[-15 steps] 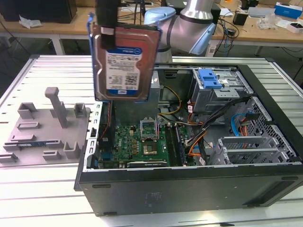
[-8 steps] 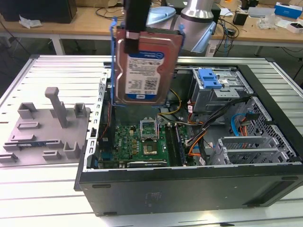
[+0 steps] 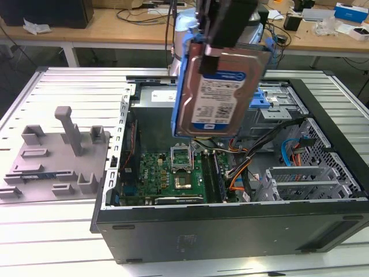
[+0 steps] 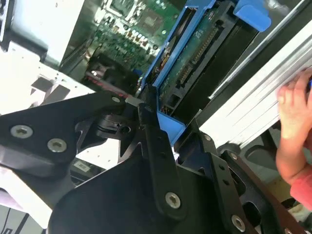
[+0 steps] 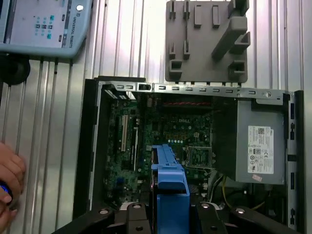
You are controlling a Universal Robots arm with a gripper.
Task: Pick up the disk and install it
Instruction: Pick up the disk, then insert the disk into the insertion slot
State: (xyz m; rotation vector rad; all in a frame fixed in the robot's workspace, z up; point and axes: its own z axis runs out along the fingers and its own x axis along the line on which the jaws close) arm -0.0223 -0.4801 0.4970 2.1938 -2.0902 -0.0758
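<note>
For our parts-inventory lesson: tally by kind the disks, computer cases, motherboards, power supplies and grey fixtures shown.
Disk: 1
Case: 1
Motherboard: 1
Power supply: 1
Grey fixture: 1
Total: 5

lab: open pc case (image 3: 230,228), slatted metal bench (image 3: 52,231), cluttered desks (image 3: 115,29)
</note>
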